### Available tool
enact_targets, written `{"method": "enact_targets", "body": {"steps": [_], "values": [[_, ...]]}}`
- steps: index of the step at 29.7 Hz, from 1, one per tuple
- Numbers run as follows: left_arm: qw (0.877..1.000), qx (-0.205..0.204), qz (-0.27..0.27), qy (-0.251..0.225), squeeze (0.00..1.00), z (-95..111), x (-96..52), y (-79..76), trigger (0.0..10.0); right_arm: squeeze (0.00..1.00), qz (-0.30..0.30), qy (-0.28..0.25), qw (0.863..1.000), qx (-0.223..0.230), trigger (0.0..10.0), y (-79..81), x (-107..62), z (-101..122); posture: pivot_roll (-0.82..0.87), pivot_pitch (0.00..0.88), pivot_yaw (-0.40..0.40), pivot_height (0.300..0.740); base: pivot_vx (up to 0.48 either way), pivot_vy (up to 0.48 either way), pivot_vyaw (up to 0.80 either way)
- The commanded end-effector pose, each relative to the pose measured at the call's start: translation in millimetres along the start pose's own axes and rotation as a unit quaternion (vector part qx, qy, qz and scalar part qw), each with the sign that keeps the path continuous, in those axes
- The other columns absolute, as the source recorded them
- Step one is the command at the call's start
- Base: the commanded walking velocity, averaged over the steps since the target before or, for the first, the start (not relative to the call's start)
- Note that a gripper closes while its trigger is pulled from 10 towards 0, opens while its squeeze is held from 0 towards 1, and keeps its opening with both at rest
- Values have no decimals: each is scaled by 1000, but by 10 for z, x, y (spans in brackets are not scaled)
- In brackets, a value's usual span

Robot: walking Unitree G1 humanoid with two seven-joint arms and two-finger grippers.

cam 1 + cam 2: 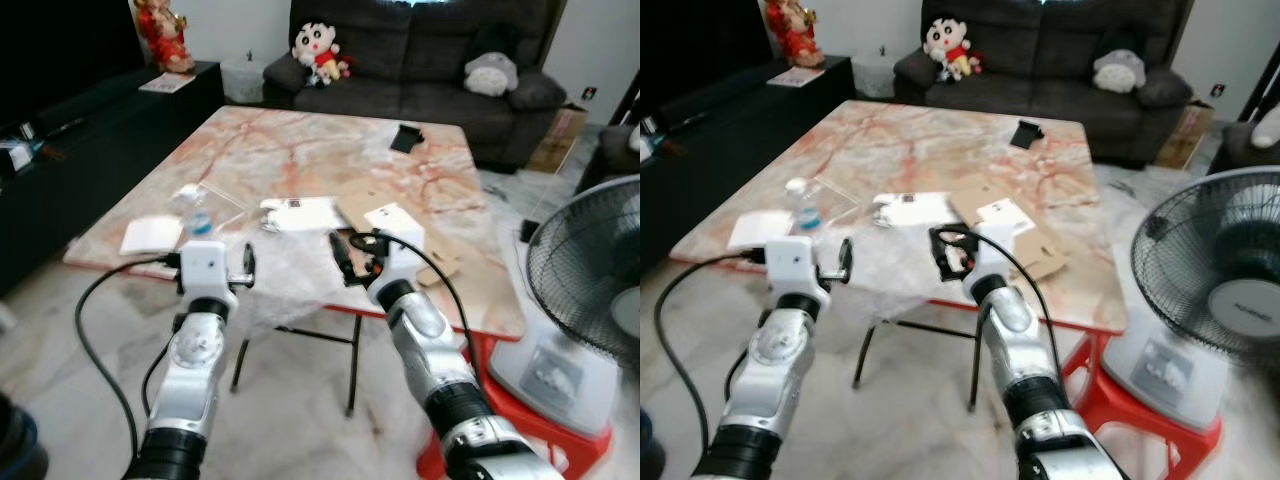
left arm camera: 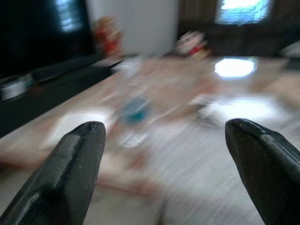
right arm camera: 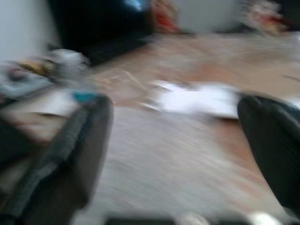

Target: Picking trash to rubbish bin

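Observation:
Trash lies on the marble table [image 1: 300, 150]: a plastic bottle [image 1: 198, 218] with a blue label, a crumpled clear plastic sheet [image 1: 290, 275] at the near edge, a white packet [image 1: 300, 212], a white paper [image 1: 150, 235] and cardboard pieces [image 1: 430, 255]. My left gripper [image 1: 210, 258] is open at the near edge, just short of the bottle, which appears blurred between its fingers [image 2: 70, 164]. My right gripper [image 1: 358, 255] is open over the plastic sheet, pointing toward the white packet [image 3: 197, 101]. Neither holds anything.
A standing fan [image 1: 590, 290] on a red base is close on the right. A black cabinet [image 1: 90, 130] runs along the left and a dark sofa [image 1: 420, 60] stands behind the table. A small black item [image 1: 406, 138] lies far on the table. A dark round object [image 1: 15, 440] sits at the bottom left.

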State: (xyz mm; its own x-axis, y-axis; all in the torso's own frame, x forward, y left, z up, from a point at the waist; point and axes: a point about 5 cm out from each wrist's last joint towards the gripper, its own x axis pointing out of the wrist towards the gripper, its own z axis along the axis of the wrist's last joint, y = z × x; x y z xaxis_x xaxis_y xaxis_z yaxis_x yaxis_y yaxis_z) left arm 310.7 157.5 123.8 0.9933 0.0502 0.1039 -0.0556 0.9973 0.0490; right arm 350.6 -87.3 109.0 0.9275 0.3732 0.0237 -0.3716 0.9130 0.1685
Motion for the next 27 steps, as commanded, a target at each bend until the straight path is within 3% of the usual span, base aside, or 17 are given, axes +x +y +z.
{"method": "enact_targets", "body": {"steps": [1, 14, 27], "values": [[1000, 5, -1, 6, 0, -5, 21, -2, 10000, 0, 3, 0, 1000, -1, 10000, 23, 4, 7, 19, 21, -19, 740, 0, 0, 0], [999, 11, 29, -10, 0, 63, 50, 106, 10000, 0, 5, -6, 1000, -18, 10000, 27, 14, 42, 23, 33, -24, 740, 0, 0, 0], [999, 15, 32, -15, 0, 85, 66, 106, 10000, 0, 6, -3, 1000, -10, 10000, 31, 23, 37, 26, 40, -30, 740, 243, 0, 0]]}}
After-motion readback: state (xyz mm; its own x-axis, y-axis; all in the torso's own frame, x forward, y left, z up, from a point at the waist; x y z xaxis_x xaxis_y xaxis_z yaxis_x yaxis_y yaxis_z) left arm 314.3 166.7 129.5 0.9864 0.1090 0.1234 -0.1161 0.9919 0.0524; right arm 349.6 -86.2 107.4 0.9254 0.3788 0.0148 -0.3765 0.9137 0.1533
